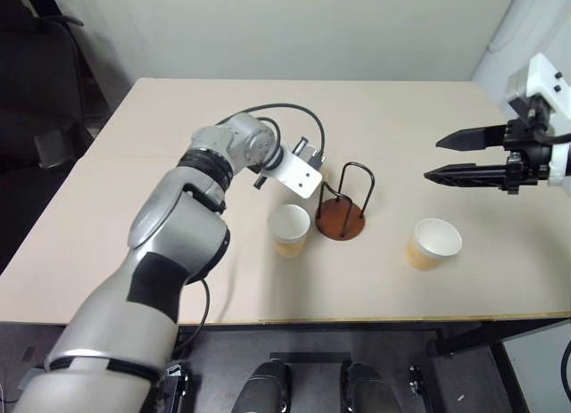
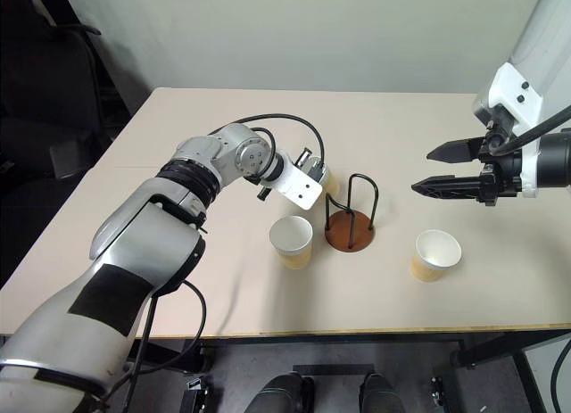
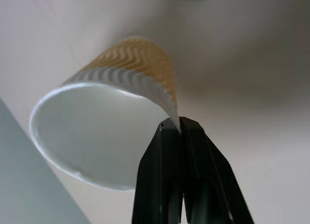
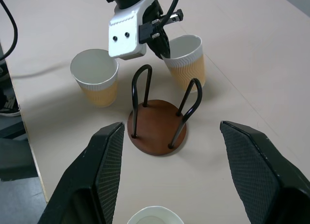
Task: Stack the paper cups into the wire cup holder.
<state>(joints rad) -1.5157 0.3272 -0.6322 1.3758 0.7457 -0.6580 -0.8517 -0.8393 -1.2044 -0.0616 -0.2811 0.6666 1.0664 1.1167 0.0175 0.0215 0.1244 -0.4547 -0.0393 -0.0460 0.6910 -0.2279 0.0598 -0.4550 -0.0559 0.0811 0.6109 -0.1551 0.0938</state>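
From the head camera, the wire cup holder (image 1: 342, 213), a reddish-brown round disc base with thin black wire loops rising upright from it, stands on the beige table (image 1: 161, 154). A tan tapered paper cup with a white rim (image 1: 289, 229) sits just left of the holder, mouth up. A second like cup (image 2: 435, 254) stands well right of the holder, its axis leaning slightly. The left gripper (image 2: 314, 177) reaches in behind the holder; the right gripper (image 1: 434, 158) hangs above the table to the holder's right, jaws spread, holding nothing.

In the left wrist view, the black fingers (image 3: 167, 180) are clamped on the rim wall of a third ribbed tan cup (image 3: 121, 108).

In the right wrist view, that pinched cup (image 4: 185, 62) stands just behind the holder (image 4: 157, 125), tilted slightly, mouth upward.
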